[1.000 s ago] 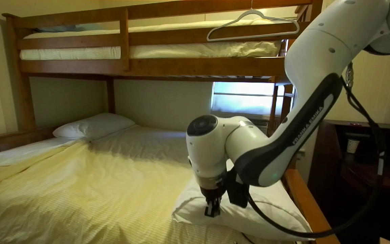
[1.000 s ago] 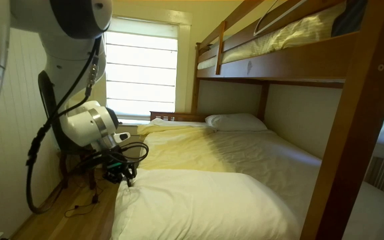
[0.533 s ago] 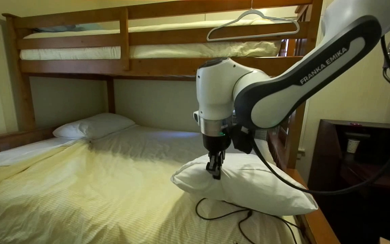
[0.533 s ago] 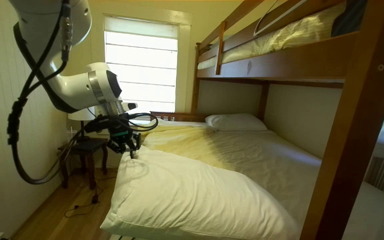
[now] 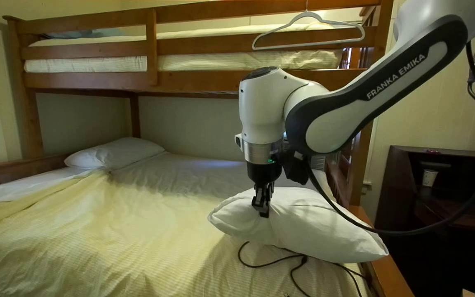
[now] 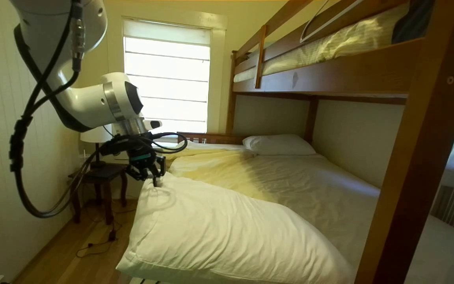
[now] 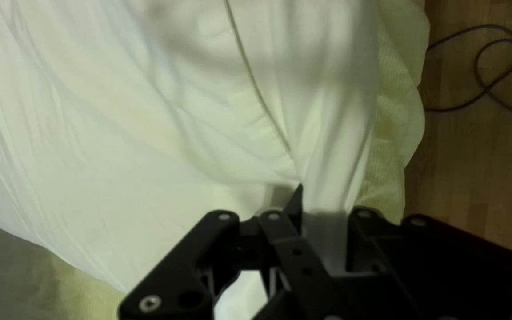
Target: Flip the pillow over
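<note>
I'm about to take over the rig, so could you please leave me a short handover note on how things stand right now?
Gripper: shut on a fold of the white pillow, as the wrist view shows.
Position: it tilts over the yellow bedding, gripped side raised; I can't tell how much of the rest bears on the bedding.
Nearby: a black cable lies on the bedding, partly hidden by the pillow; the other pillow lies well apart.
Done: gripped and partly raised.
Left: turn it over, lay it down, release. The cable might get trapped underneath.
</note>
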Motion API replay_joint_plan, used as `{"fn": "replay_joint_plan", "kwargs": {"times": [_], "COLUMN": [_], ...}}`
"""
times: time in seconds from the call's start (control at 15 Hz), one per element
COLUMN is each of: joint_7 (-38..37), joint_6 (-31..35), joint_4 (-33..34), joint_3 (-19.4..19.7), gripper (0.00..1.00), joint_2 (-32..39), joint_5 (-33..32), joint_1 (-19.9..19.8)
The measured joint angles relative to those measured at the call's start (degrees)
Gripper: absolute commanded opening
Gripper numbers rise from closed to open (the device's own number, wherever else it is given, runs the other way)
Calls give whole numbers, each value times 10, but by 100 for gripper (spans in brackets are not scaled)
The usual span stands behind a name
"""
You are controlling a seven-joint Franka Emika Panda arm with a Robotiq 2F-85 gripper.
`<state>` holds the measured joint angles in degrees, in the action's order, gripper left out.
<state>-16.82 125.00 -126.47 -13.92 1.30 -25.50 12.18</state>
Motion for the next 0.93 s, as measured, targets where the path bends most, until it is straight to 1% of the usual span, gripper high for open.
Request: {"fn": "replay_joint_plan", "kwargs": {"times": [0.27,0.53,0.73,0.93], "joint_7": [58,99,108,107], "joint_6": [-42,-95,-144,-194], "joint_4": [68,141,193,228], "joint_3": [-3,-6,-10,-8], "gripper": [3,3,3,3], "joint_2": [-16,-34,-49,-79], "joint_5": [10,50,77,78], "joint_1": [2,11,16,14]}}
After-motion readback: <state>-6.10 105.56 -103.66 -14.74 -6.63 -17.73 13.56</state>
